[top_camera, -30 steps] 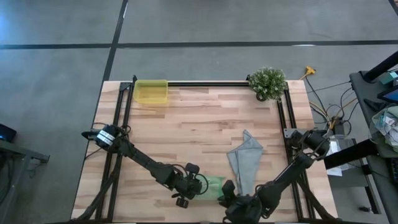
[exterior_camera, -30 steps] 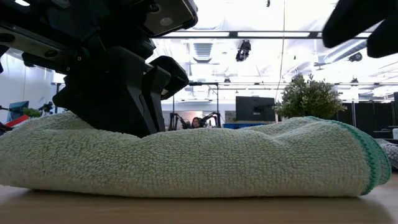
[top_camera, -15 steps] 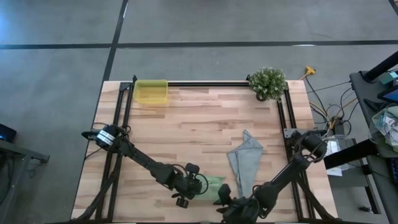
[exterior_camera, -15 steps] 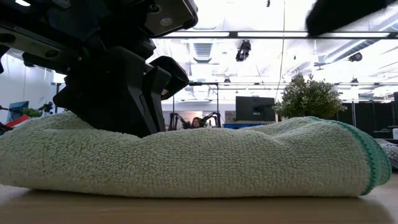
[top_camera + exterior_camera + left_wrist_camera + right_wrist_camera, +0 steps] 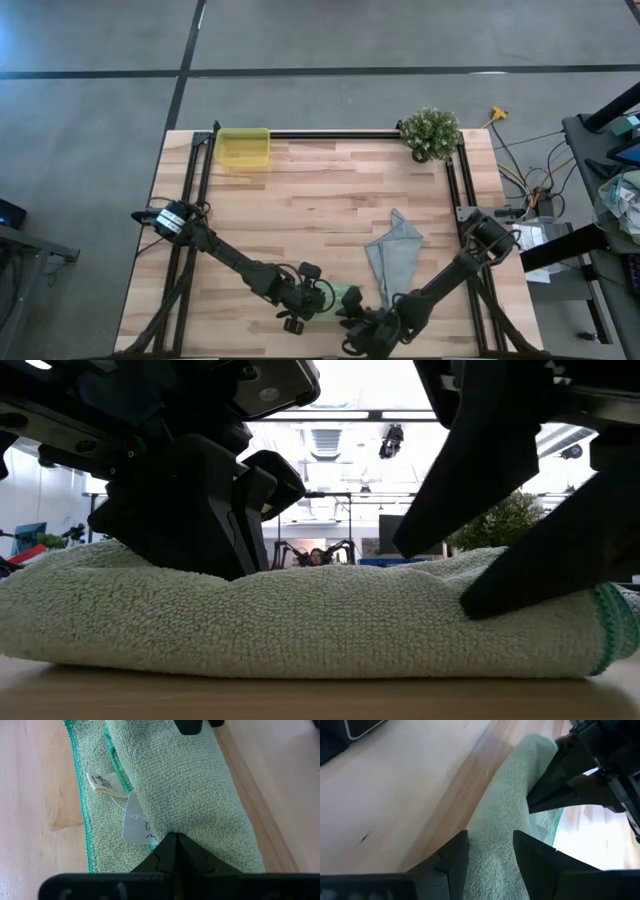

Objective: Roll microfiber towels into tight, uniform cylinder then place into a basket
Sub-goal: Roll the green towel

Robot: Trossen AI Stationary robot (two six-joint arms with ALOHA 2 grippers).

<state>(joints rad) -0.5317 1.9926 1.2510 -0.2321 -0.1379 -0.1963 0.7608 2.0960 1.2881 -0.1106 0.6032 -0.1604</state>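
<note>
Tabletop's far corner holds the yellow basket [image 5: 243,147], with nothing visible inside.

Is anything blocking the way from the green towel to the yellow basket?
Nothing visible. The green towel lies at the near edge, the yellow basket sits in the far left corner, and only bare table lies between.

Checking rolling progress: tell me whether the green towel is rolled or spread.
Rolled. The green towel lies as a thick roll on the table, one flat edge with tags still sticking out.
</note>
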